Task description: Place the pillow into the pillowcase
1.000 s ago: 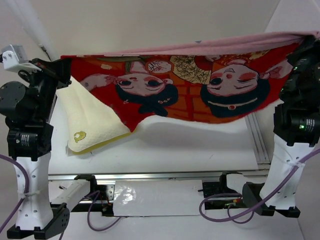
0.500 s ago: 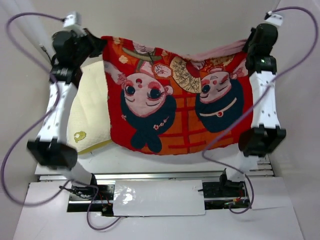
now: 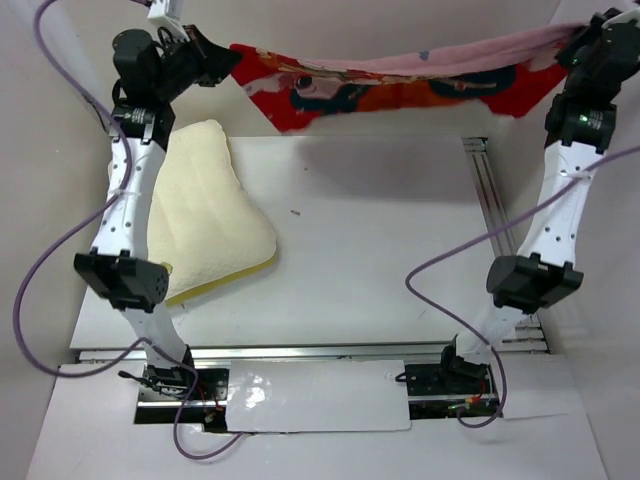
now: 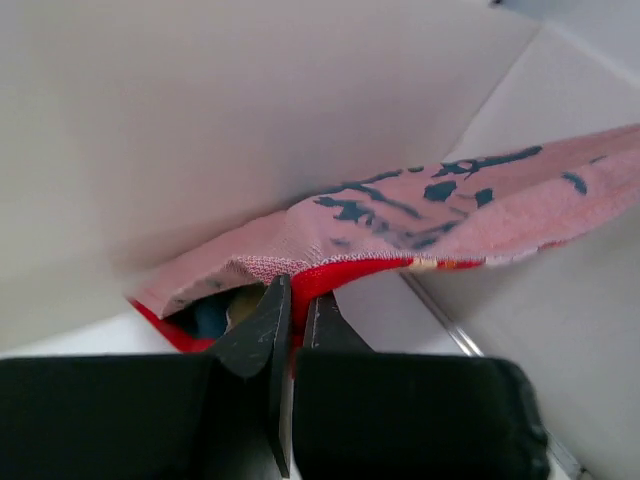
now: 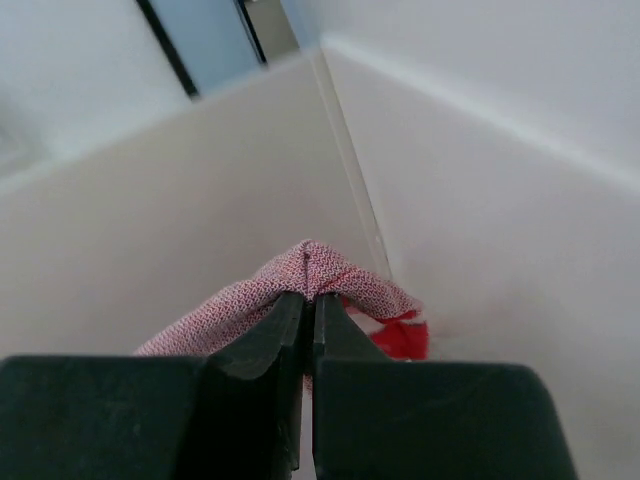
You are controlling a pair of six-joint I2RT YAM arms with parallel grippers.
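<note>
I have both arms raised at the far end of the tabletop (image 3: pixel 380 230), with the pillowcase (image 3: pixel 400 85) strung between them like a hammock, clear of the surface. The left tool (image 3: pixel 218 62) is clamped on the left corner of the fabric. In its wrist view the two black fingers are pressed almost together, with a thin fold of red cloth pinched between their tips. The right tool (image 3: pixel 582 42) is closed the same way on the opposite corner. Its wrist view shows the fingers meeting on a small peak of pink weave, with a bit of red hanging just behind it.

From above, the pillowcase runs as a long sagging band. Its dull pink face forms the upper edge, and the red printed face with the dark-haired dolls hangs below it. Beside the left fingers the pink layer, marked with dark strokes, lifts slightly off the red layer. I cannot tell from any view how far the mouth of the sack is open.

The pillow (image 3: pixel 215 220) is outside the sack. It lies flat on the left side of the tabletop, well apart from the hanging fabric, with the left arm crossing over it. Its cream plush top faces up and the yellow edging shows along its near edge.
</note>
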